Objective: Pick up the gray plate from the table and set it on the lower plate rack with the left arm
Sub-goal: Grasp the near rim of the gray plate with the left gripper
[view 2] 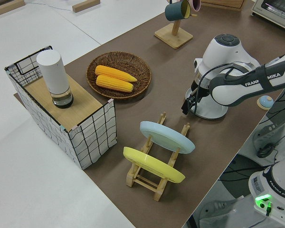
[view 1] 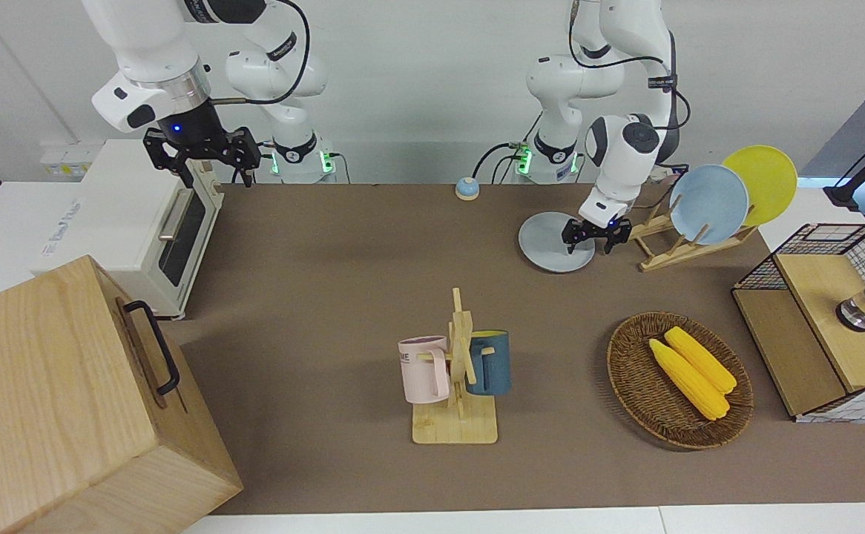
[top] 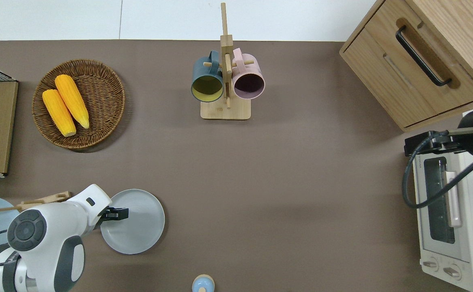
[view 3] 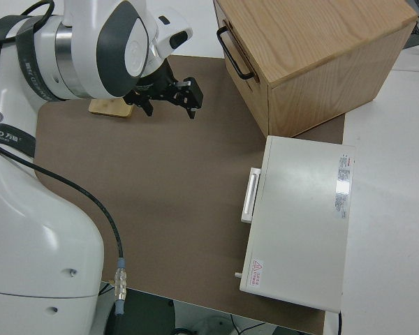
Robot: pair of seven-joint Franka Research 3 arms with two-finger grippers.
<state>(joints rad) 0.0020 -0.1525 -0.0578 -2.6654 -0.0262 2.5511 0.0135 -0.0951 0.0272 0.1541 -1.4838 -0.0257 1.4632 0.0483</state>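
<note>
Overhead view shows you the left gripper (top: 117,213), fingers apart, over the gray plate's (top: 139,227) rim; the plate lies flat on the worktop (top: 285,194) beside the plate rack (view 1: 670,248).

Robotics lab staged as a kitchen: two arms bolted at table (view 1: 343,259), toaster oven (view 1: 136,222), mug stand (view 1: 456,371).

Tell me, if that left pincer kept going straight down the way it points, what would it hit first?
Most likely the gray plate: the left pincer hangs open over its rim nearest the rack, though the remaining height is unclear.
</note>
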